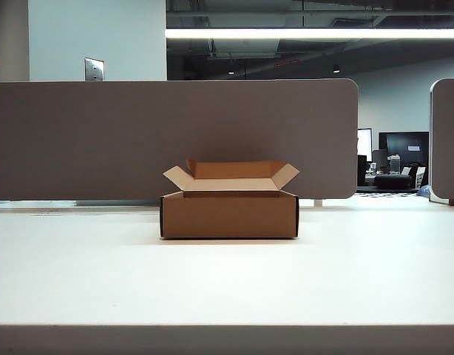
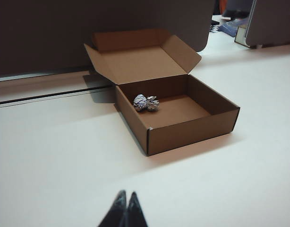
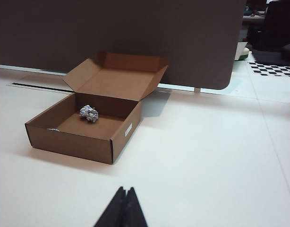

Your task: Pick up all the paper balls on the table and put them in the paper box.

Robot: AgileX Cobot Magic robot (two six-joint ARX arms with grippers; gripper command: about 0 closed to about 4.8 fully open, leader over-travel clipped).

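1. Your paper box (image 1: 228,214) sits open mid-table (image 1: 227,281), before the grey divider (image 1: 168,137).
2. You see two paper balls (image 2: 146,102) inside it.
3. Your left gripper (image 2: 123,210) and right gripper (image 3: 123,208) hover closed, empty, well short of the box.

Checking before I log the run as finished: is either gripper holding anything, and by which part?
Nothing is held. The left gripper and the right gripper are both shut on nothing, above bare table, back from the paper box.
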